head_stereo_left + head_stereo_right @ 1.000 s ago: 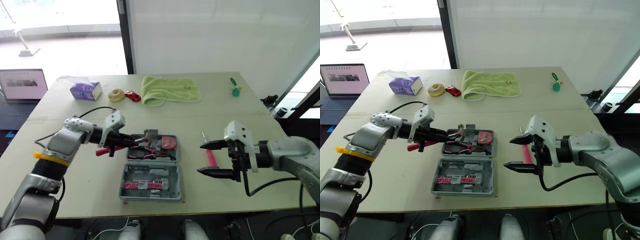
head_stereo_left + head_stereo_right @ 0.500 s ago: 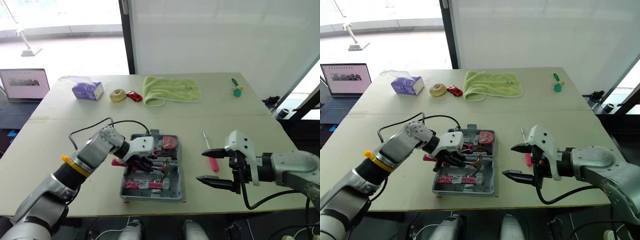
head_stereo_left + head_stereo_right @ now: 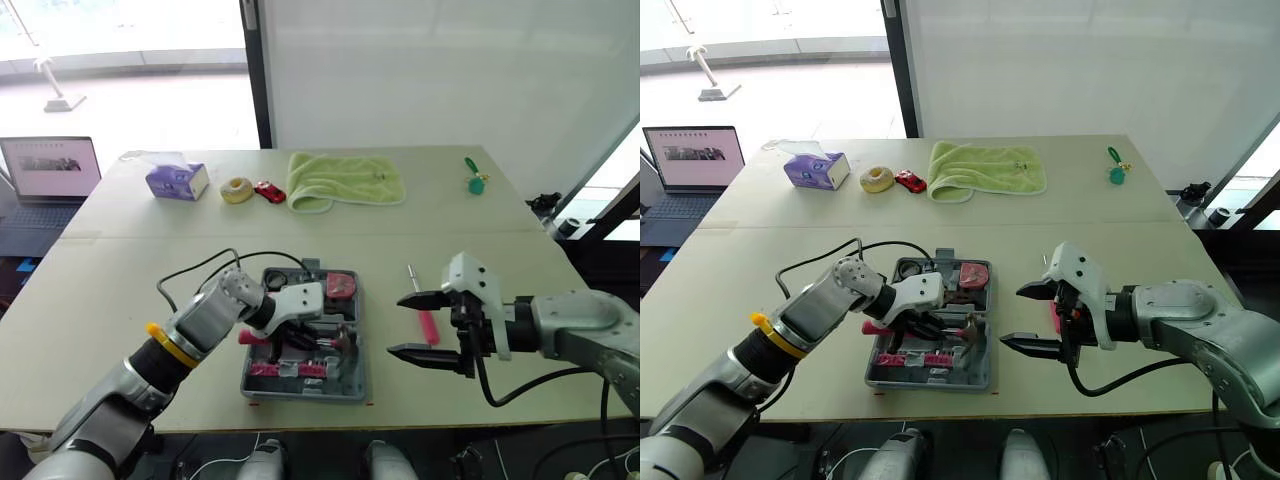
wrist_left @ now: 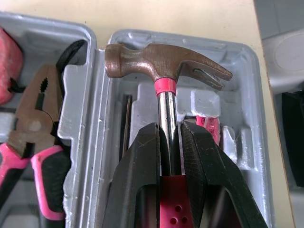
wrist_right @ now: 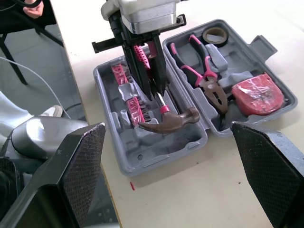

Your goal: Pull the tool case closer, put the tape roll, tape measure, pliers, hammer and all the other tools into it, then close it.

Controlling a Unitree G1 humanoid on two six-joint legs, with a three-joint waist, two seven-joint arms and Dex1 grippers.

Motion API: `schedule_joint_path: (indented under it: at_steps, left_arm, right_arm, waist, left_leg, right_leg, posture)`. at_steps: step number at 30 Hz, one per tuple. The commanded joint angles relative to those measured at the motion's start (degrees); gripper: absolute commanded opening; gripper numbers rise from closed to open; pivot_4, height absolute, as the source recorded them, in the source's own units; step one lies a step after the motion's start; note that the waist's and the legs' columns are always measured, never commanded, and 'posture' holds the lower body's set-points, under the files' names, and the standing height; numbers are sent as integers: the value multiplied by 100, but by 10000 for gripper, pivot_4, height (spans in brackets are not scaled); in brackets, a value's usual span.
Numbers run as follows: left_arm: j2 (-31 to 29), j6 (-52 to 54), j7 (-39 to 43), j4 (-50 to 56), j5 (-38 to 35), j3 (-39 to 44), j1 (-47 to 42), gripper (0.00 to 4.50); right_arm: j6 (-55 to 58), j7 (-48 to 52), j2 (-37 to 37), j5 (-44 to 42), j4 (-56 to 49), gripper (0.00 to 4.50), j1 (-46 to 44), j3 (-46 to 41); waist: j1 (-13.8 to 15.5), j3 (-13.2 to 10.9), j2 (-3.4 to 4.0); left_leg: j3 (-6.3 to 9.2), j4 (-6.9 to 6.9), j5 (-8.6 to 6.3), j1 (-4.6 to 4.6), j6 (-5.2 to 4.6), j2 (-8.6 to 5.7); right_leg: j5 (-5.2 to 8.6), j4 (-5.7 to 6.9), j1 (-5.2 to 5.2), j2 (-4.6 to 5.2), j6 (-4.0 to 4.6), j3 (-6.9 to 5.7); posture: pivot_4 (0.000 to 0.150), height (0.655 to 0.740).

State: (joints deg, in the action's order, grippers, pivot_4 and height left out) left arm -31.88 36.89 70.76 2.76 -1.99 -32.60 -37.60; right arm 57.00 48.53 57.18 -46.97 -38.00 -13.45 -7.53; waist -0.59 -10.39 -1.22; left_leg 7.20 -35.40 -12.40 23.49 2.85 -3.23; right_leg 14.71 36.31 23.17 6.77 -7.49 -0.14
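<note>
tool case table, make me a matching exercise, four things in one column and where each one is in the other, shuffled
Things:
1. hammer
2. pliers
3. screwdriver
4. towel

Places:
A. lying in the far half of the case
B. on the bare table, on the robot's right of the case
C. clamped in the left gripper, head over the near half of the case
D. spread out near the far edge of the table

Pairs: 1-C, 2-A, 3-B, 4-D
</note>
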Motion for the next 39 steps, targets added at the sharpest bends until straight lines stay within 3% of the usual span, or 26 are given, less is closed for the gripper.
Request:
schedule_joint_path:
  at_steps: [1, 12, 22, 23, 25, 29, 34, 38, 39]
  left_arm:
    - [62, 111, -98, 282, 8, -38, 24, 2091]
    - [174, 37, -636, 295, 333, -229, 133, 2089]
    - [212, -27, -616, 279, 325, -253, 114, 2085]
    - [194, -24, -615, 296, 362, -279, 101, 10085]
    - [149, -119, -611, 365, 413, -278, 76, 15489]
    - [90, -235, -588, 465, 377, -97, 25, 35999]
    - [-117, -540, -413, 604, 18, 404, 63, 35999]
    - [-78, -567, -590, 469, -742, 1515, 321, 35999]
    - [-162, -724, -441, 479, -922, 1694, 461, 33615]
  right_arm:
    - [-78, 88, 158, 20, -32, 45000, 20, -93]
    - [60, 68, 207, 0, 63, 45000, -144, -2]
    - [26, 56, 159, 88, 112, 45000, -256, 73]
    - [33, 52, 177, 108, 114, 45000, -254, 80]
    - [64, 67, 192, 80, 123, 45000, -281, 79]
    - [70, 108, 187, 79, 155, 45000, -329, 121]
    - [96, 160, 154, 44, 179, 45000, -412, 197]
    - [77, 249, 135, 37, 226, 45000, -523, 288]
    - [71, 274, 134, 50, 245, 45000, -559, 317]
  waist:
    - [-1, 0, 0]
    - [-3, 0, 1]
    - [-2, 1, 1]
    - [-3, 1, 1]
    - [-3, 1, 1]
    - [-2, 1, 1]
    - [-12, 2, 3]
    - [-15, 2, 3]
    - [-14, 2, 3]
  left_leg:
    - [0, 0, 0, 0, 0, -1]
    - [1, -1, 0, 0, 0, 0]
    - [1, -2, 0, 0, 0, 0]
    - [1, -2, 0, -1, 0, 0]
    - [1, -2, 0, 0, 0, 0]
    - [1, -2, 0, -1, 0, 0]
    - [1, -3, 0, -1, 0, 1]
    - [1, -3, 0, -1, 0, 1]
    - [2, -3, 0, -2, 0, 1]
  right_leg:
    - [0, 0, 0, 0, 0, 0]
    - [0, 1, 0, 0, 0, 0]
    - [0, 1, 0, 0, 0, 0]
    - [0, 1, 0, 0, 0, 0]
    - [0, 1, 0, 0, 0, 0]
    - [0, 2, 0, 0, 0, 0]
    - [0, 3, 2, 0, 0, 0]
    - [0, 3, 1, 0, 0, 0]
    - [0, 3, 1, 0, 0, 0]
  posture:
    - [1500, 7400]
    - [1500, 7400]
    - [1500, 7400]
    - [1500, 7400]
    - [1500, 7400]
    - [1500, 7400]
    - [1500, 7400]
    - [1500, 7400]
    - [1500, 7400]
